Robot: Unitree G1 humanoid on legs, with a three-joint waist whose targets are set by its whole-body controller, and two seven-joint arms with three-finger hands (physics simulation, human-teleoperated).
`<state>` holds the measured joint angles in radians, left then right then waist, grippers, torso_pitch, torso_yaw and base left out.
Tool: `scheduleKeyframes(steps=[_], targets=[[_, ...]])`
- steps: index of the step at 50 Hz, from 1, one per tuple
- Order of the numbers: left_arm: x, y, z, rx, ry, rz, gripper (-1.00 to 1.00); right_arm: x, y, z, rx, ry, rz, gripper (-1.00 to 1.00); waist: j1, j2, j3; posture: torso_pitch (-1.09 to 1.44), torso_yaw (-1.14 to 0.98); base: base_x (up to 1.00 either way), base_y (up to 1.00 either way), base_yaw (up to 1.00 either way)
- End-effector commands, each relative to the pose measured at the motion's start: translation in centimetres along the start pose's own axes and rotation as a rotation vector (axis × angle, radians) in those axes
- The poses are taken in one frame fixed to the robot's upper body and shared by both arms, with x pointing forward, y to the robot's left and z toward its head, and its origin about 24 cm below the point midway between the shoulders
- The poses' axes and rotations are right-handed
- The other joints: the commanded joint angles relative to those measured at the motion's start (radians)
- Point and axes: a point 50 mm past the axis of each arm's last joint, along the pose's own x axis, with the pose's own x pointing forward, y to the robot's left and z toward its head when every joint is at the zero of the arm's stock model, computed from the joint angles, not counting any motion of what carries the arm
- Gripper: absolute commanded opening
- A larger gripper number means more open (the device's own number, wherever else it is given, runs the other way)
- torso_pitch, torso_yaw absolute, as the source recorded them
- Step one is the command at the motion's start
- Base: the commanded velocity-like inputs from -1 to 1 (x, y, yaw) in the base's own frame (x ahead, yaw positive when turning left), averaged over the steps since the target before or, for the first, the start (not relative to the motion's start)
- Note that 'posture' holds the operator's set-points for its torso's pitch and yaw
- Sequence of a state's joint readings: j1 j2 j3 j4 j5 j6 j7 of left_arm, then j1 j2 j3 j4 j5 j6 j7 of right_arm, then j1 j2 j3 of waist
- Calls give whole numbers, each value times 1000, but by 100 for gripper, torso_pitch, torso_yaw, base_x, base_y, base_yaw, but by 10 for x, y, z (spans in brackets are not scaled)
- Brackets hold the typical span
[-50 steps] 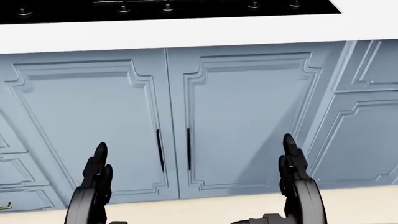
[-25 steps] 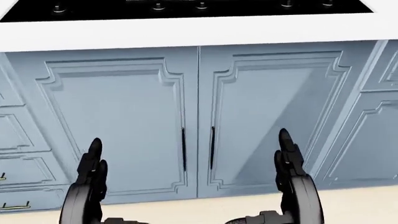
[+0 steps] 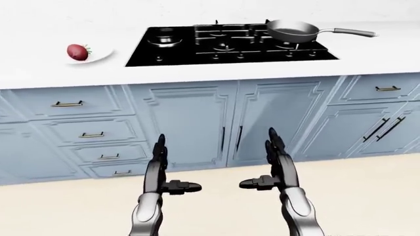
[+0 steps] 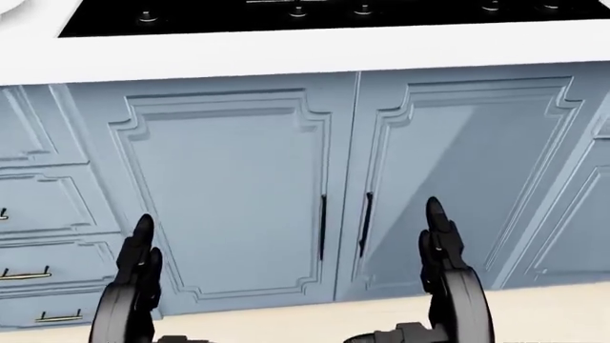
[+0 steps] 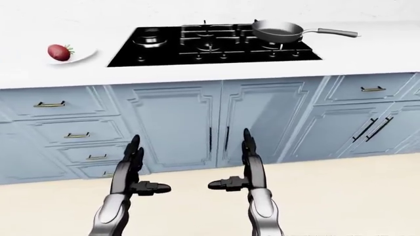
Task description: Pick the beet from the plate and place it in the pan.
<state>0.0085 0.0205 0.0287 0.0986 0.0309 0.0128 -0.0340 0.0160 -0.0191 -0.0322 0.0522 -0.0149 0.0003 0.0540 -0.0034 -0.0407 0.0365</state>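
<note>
Up on the white counter (image 3: pixel 216 73), well above and to the left of the left hand (image 3: pixel 159 169) in the left-eye view, the beet (image 3: pixel 77 51) lies on a white plate (image 3: pixel 98 56); it is red, roundish, with a small stub on its right side. Both hands hang low before the blue cabinet doors (image 3: pixel 216 123), far below the counter's edge, and neither touches anything. The left hand's fingers (image 3: pixel 161 147) point upward, spread and released, with the thumb jutting to the right. The right hand (image 3: pixel 274 164) mirrors it: fingers straight up, thumb pointing left toward the other hand, holding nothing.

Above and a little left of the right hand, a black gas cooktop (image 3: pixel 230 46) is set into the counter. The frying pan (image 3: pixel 292 31) stands on its upper right burner, its long handle reaching right past the cooktop's edge. The pan is well apart from the plate, with the cooktop's other burners between them.

Left of the left hand is a stack of drawers (image 3: pixel 92 132) with brass pulls. The head view looks lower and shows mostly the cabinet doors, with the two dark hands (image 4: pixel 138 264) rising at the bottom.
</note>
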Motion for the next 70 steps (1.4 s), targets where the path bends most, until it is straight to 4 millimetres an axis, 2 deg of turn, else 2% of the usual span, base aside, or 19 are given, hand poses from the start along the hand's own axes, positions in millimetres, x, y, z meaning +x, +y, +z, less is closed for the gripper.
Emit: scheduleKeyframes(steps=[1, 3, 4, 9, 13, 16, 17, 27, 31, 32, 35, 40, 44, 45, 55, 59, 60, 65, 70], targets=[[4, -2, 17, 1, -88, -5, 100, 3, -1, 13, -6, -72, -1, 100, -2, -6, -12, 0, 0, 0, 30, 0], [4, -2, 17, 2, -87, -5, 100, 3, -2, 14, -7, -72, -1, 100, -6, -47, -23, 0, 0, 0, 29, 0], [3, -2, 17, 2, -88, -6, 100, 3, -2, 13, -7, -72, 0, 100, -18, -6, -19, 0, 0, 0, 30, 0], [3, -1, 17, 2, -88, -6, 100, 3, -1, 14, -11, -72, 4, 100, -10, -8, -28, 0, 0, 0, 30, 0], [3, -1, 17, 2, -88, -6, 100, 2, 0, 14, -11, -72, 4, 100, -12, 50, -12, 0, 0, 0, 29, 0], [3, -1, 17, 2, -89, -6, 100, 2, 0, 14, -11, -72, 5, 100, -5, 158, -37, 0, 0, 0, 29, 0], [3, -1, 17, 2, -89, -6, 100, 3, 0, 13, -11, -72, 5, 100, 2, 102, -23, 0, 0, 0, 30, 0], [3, -1, 17, 2, -88, -5, 100, 3, -1, 13, -11, -71, 4, 100, 1, 24, -13, 0, 0, 0, 29, 0], [3, -2, 18, 2, -88, -4, 100, 3, -1, 13, -11, -71, 3, 100, -4, -54, -28, 0, 0, 0, 29, 0], [3, -2, 18, 1, -88, -4, 100, 4, -1, 13, -11, -71, 3, 100, -16, -5, -17, 0, 0, 0, 29, 0], [3, -1, 18, 1, -88, -3, 100, 4, -1, 13, -10, -70, 2, 100, -14, -22, -29, 0, 0, 0, 29, 0], [3, -1, 18, -7, -88, -4, 100, 3, 0, 14, -11, -72, 1, 100, -11, 28, -14, 0, 0, 0, 29, 0], [2, 0, 18, -4, -90, -2, 100, 3, 0, 15, -12, -75, 1, 100, -9, 144, -34, 0, 0, 0, 30, 0], [3, 0, 19, -5, -91, 1, 100, 3, 0, 16, -12, -75, 0, 100, -4, 112, -35, 0, 0, 0, 29, 0], [7, 14, 44, -20, -126, 56, 100, 10, 3, 39, -25, -111, -13, 100, 0, 25, -14, 0, 0, 0, 29, 0], [14, 18, 61, -28, -149, 70, 100, 14, 1, 57, -26, -135, -21, 100, -5, -40, -24, 0, 0, 0, 30, 0], [15, 18, 64, -28, -153, 73, 100, 16, 1, 60, -25, -139, -22, 100, -16, 0, -22, 0, 0, 0, 30, 0], [25, 21, 90, -37, -186, 82, 100, 27, 7, 93, -31, -181, -22, 100, -7, -1, -40, 0, 0, 0, 29, 0], [32, 26, 122, -27, -218, 83, 100, 35, 7, 129, -42, -206, -28, 100, -12, 90, -34, 0, 0, 0, 29, 0]])
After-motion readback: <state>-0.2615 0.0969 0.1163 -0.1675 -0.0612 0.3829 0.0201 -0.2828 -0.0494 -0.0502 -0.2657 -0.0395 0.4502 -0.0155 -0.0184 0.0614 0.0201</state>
